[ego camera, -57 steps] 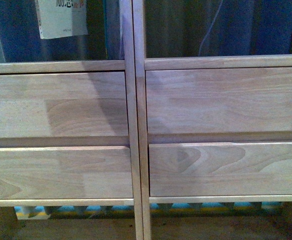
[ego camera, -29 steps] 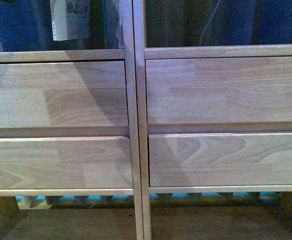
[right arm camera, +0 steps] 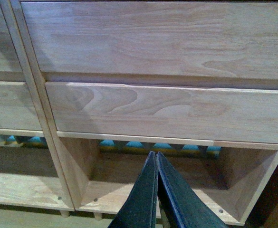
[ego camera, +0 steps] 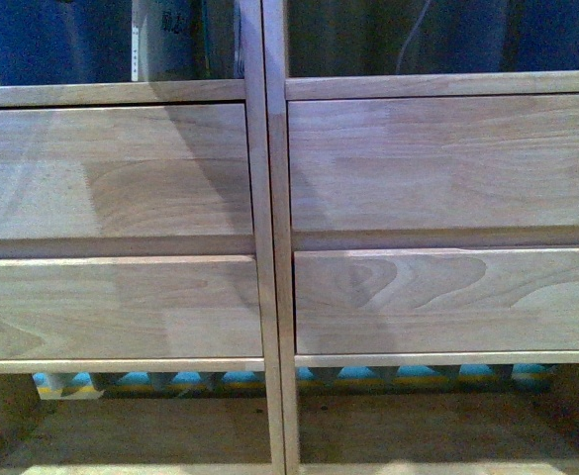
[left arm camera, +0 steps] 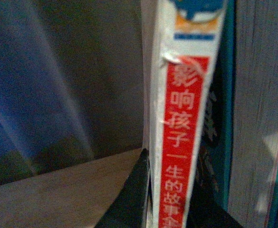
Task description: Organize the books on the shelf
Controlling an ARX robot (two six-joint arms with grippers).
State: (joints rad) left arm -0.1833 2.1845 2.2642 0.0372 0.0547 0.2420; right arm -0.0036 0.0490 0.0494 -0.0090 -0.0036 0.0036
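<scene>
Right gripper (right arm camera: 156,190): nearest to me, jaws pressed together with nothing between them, hanging low in front of the shelf (right arm camera: 148,109), by the drawers and the open bottom compartment.
Left gripper (left arm camera: 165,209): jaws clamped on the red-spined book (left arm camera: 181,142), one dark finger each side of its lower end.
Book: upright in the upper left compartment, just beside the other books (left arm camera: 257,118) at the divider.
Front view: a pale book (ego camera: 165,40) and the teal-edged books beside it show above the top left drawer; neither arm appears.
Risk, grip: the hold looks narrow and low, so the thin book could twist or sag.
Risk, neighbours: pushing in crooked could catch the teal edge beside it and buckle the cover.
Risk, release: letting go before it leans on its neighbours could tip it toward the empty side.
</scene>
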